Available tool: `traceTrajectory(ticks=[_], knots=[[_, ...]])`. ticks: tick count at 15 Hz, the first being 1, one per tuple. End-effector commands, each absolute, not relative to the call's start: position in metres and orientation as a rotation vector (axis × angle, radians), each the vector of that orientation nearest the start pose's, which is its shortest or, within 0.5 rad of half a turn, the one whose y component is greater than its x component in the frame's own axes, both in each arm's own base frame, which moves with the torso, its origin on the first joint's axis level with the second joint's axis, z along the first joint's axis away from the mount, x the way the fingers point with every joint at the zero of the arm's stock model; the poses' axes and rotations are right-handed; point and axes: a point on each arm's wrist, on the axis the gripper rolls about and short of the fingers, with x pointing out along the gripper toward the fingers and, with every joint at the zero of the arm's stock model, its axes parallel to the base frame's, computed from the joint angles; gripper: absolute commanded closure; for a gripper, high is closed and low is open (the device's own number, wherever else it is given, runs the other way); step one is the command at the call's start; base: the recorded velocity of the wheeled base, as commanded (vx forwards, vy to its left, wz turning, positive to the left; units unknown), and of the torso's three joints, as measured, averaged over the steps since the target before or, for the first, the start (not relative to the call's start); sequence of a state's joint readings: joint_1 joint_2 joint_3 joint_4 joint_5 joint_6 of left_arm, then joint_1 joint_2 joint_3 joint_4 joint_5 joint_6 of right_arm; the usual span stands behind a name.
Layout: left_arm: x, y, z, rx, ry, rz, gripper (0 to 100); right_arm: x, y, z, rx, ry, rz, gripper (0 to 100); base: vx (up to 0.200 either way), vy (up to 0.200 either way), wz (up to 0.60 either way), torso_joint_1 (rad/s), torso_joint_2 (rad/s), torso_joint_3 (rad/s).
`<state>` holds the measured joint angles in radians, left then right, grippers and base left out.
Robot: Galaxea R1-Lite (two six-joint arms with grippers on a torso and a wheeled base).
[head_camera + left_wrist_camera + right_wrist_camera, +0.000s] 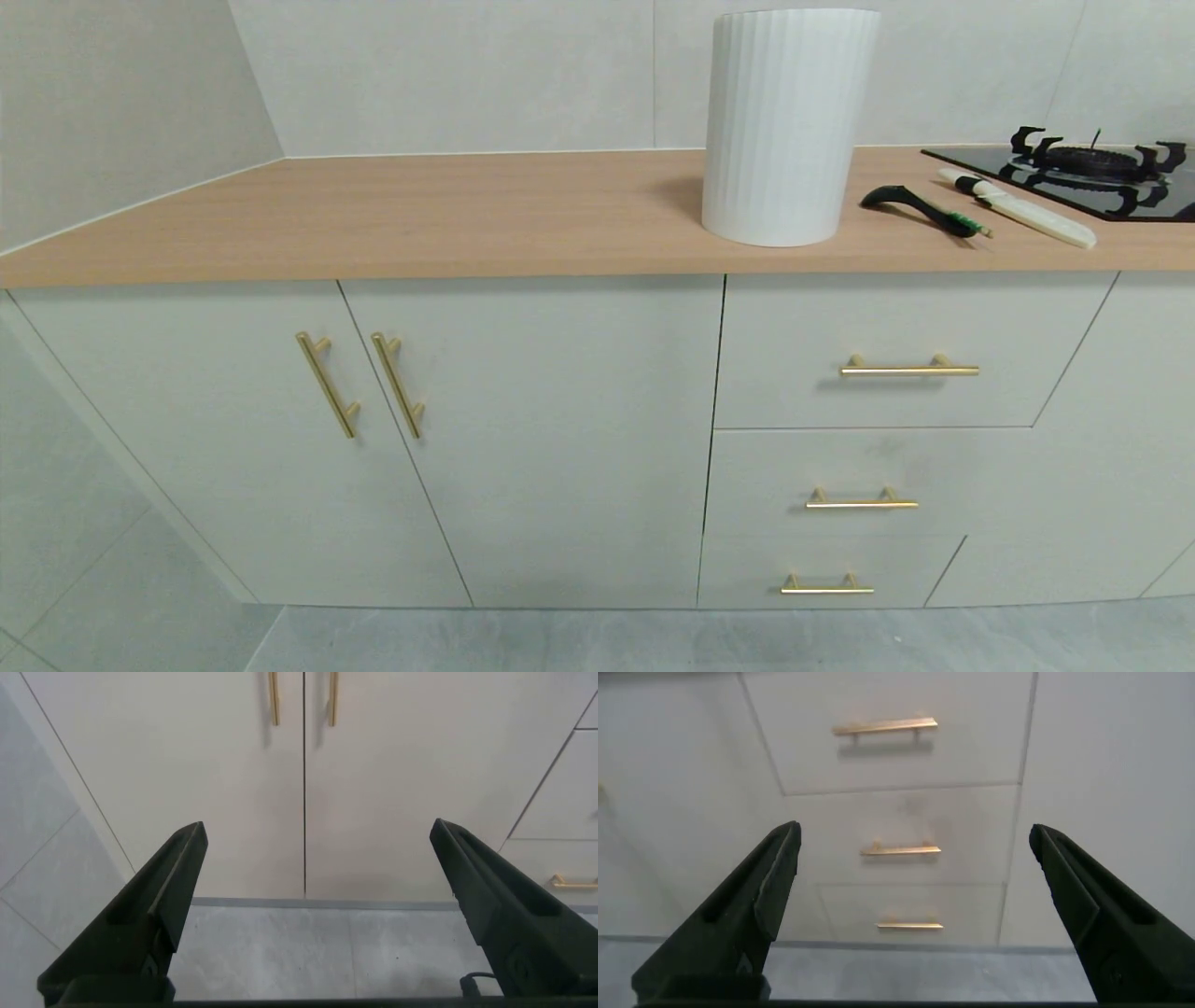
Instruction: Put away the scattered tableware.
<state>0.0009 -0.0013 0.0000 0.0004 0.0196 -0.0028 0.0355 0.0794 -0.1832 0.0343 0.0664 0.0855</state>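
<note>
Low before the cabinet fronts, my left end effector [316, 829] faces the double doors [392, 784] and my right end effector [913, 831] faces the drawer stack [896, 812]. Both are spread wide and empty. The black-handled utensil [924, 210] and white knife [1018, 207] lie side by side on the bench [420, 215], above and to my right, between the ribbed white container [784, 121] and the hob [1092, 173]. Their long axes slant back-left to front-right. My right arm looks nearer.

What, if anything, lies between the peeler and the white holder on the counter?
Nothing visible: only bare counter separates the peeler from the holder. The knife lies beyond the peeler, toward the hob.
</note>
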Motion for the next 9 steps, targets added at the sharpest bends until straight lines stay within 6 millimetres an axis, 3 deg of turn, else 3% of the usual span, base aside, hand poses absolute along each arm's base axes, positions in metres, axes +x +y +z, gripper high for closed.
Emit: traceTrajectory(ticks=[1,6,9], knots=[[-0.023,0.000,0.075,-0.003,0.002,0.021,0,-0.009,0.001,0.130,0.031,0.155,0.178,0,0.000,0.000,0.00,0.000,0.00,0.000],[-0.023,0.000,0.075,-0.003,0.000,0.021,0,0.053,0.009,0.143,-0.053,0.504,0.213,0,0.000,0.000,0.00,0.000,0.00,0.000],[-0.023,0.000,0.075,-0.003,0.000,0.021,0,0.101,0.016,0.143,-0.060,0.579,0.218,0,0.000,0.000,0.00,0.000,0.00,0.000]])
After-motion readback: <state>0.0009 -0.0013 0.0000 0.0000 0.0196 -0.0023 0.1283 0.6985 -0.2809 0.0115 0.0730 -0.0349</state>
